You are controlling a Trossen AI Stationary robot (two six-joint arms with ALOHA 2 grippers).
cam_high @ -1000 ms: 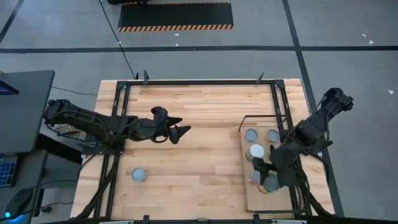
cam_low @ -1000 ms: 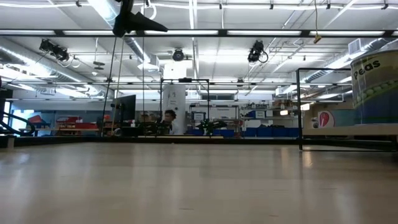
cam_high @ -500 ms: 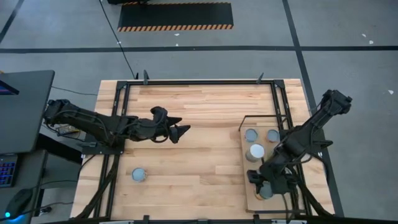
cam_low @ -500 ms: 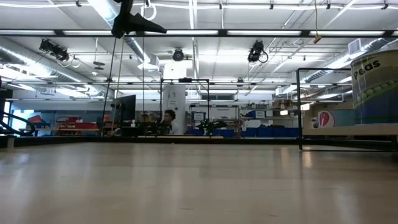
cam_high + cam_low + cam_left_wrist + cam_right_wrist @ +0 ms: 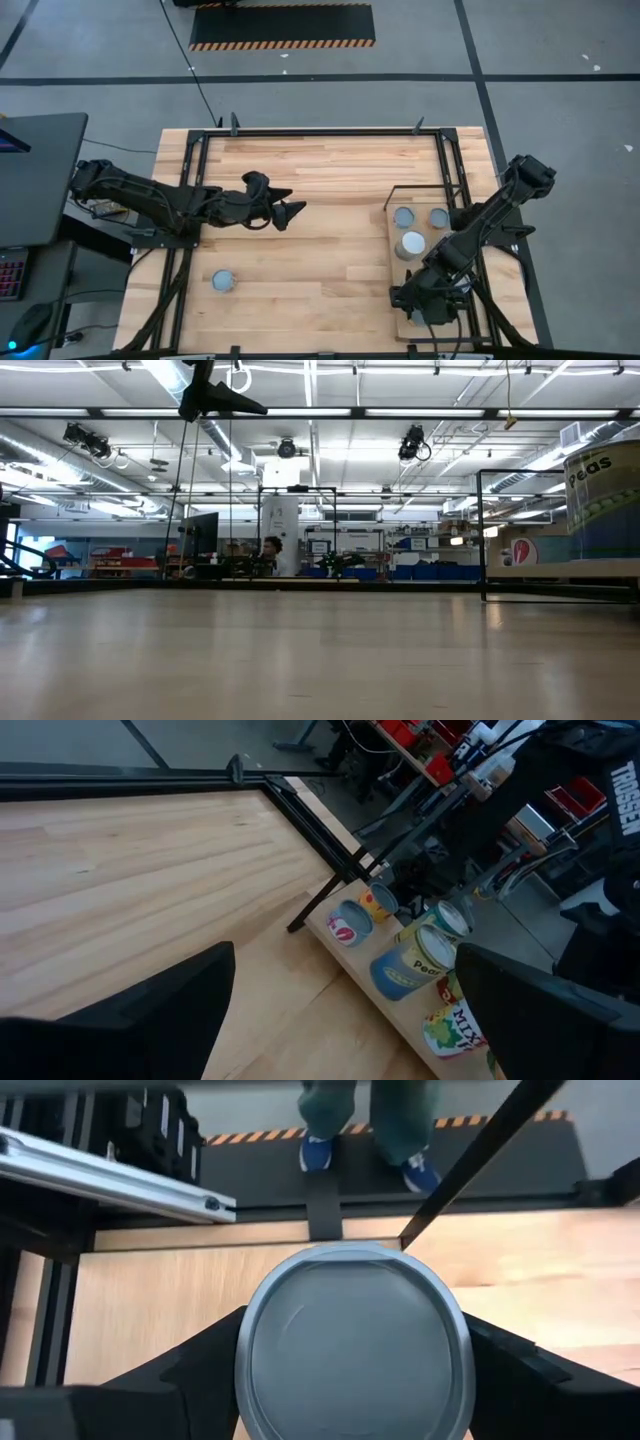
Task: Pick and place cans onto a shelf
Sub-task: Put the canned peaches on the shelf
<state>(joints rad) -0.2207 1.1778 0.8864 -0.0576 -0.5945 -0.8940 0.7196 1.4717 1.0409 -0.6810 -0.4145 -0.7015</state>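
The shelf (image 5: 400, 328), a pale board in a thin black frame, lies at the table's right. Four cans (image 5: 411, 244) stand on its far half, and the low view shows one of them, labelled "Peas" (image 5: 603, 500), close up. Another can (image 5: 222, 281) stands alone on the table at the near left. My right gripper (image 5: 425, 300) is over the shelf's near half, shut on a can whose silver top (image 5: 355, 1345) fills its wrist view. My left gripper (image 5: 290, 212) hangs open above the table's middle, holding nothing. My right gripper pinches the can by its round side wall, just under the silver rim (image 5: 247, 1355), one finger (image 5: 200, 1375) on each side. The fingers come from above, slanting down. The can stands upright in the hold. I cannot tell whether its bottom touches the shelf.
A black metal frame (image 5: 320, 132) runs along the table's far edge and down both sides. The wide stretch of tabletop between the lone can and the shelf holds nothing. A person's legs and blue shoes (image 5: 365, 1150) show beyond the table's edge.
My right gripper has come down toward the shelf's near half and a little toward the table's near edge, carrying the can and tipping more steeply downward. The can has stayed upright between the fingers.
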